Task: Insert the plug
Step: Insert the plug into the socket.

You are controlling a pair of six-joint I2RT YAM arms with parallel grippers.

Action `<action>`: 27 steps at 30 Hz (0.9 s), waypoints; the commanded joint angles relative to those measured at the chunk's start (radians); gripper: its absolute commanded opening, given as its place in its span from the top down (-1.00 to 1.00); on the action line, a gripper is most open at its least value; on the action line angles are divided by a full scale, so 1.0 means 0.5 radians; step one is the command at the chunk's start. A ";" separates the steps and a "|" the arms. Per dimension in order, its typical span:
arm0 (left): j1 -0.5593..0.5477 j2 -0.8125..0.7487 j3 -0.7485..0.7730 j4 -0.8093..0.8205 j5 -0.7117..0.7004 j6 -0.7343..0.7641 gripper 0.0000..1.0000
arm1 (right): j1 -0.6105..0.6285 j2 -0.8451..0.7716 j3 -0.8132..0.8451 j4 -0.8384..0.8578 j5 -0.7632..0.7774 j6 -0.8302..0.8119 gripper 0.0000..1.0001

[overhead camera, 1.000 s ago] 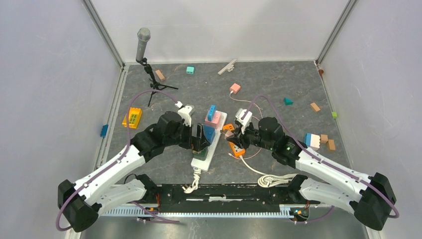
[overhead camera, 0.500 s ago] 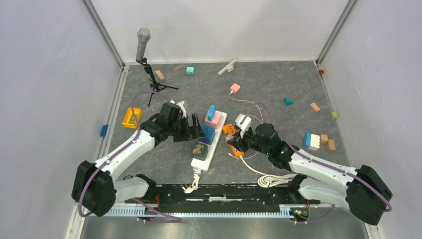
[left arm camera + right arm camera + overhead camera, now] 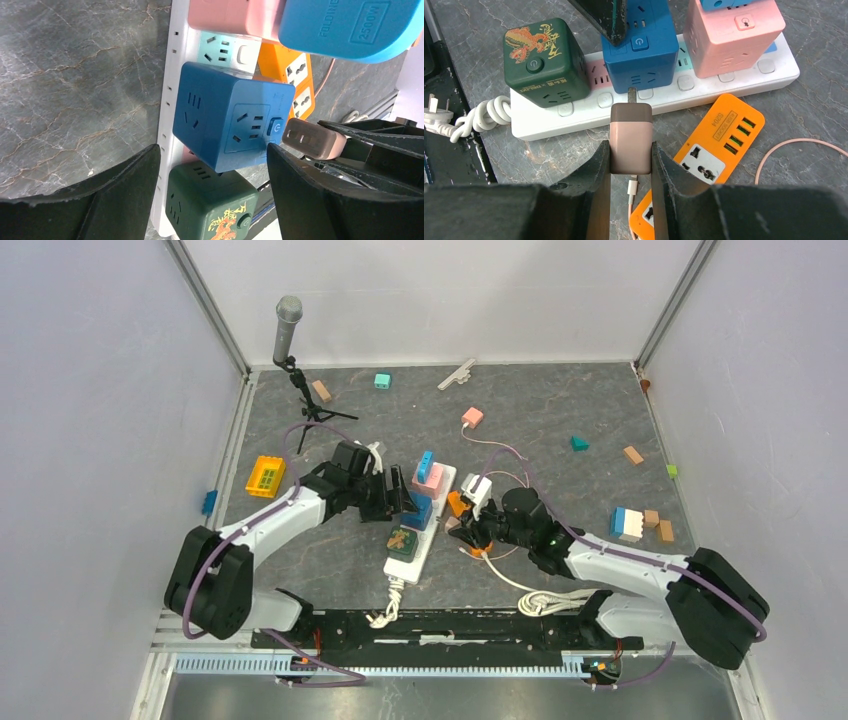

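My right gripper (image 3: 630, 146) is shut on a pink-brown plug (image 3: 631, 137) and holds it level. A pink cable lies on the table beneath the plug. Its prong points at the near side of a blue cube socket (image 3: 639, 45) and is just short of that face. The blue cube sits on a white power strip (image 3: 724, 85), between a green cube (image 3: 544, 62) and a pink cube (image 3: 731, 35). My left gripper (image 3: 212, 150) is open, its fingers standing either side of the blue cube (image 3: 225, 120) without touching it. The plug (image 3: 312, 138) shows just beyond its right finger.
An orange power strip (image 3: 719, 145) lies under and to the right of the plug. The white strip's coiled cord (image 3: 484, 117) lies at its green-cube end. A microphone stand (image 3: 288, 325), a yellow block (image 3: 266, 476) and small scattered blocks sit around the mat.
My right gripper has lowered the plug beside the blue cube. The left gripper has drawn back from over the strip's near end to the blue cube, its jaws slightly narrower.
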 commanded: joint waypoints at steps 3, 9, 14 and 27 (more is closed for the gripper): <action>0.004 0.065 0.103 0.117 0.090 0.107 -0.54 | -0.006 0.090 -0.029 0.234 -0.080 -0.005 1.00; 0.004 0.154 0.148 0.032 0.081 0.214 -0.30 | -0.010 0.182 0.005 0.251 -0.060 -0.025 1.00; 0.005 0.208 0.177 -0.039 0.076 0.281 -0.14 | -0.013 0.262 0.048 0.250 -0.050 -0.080 1.00; 0.005 0.228 0.190 -0.107 0.041 0.340 0.01 | -0.019 0.341 0.098 0.351 -0.106 -0.083 1.00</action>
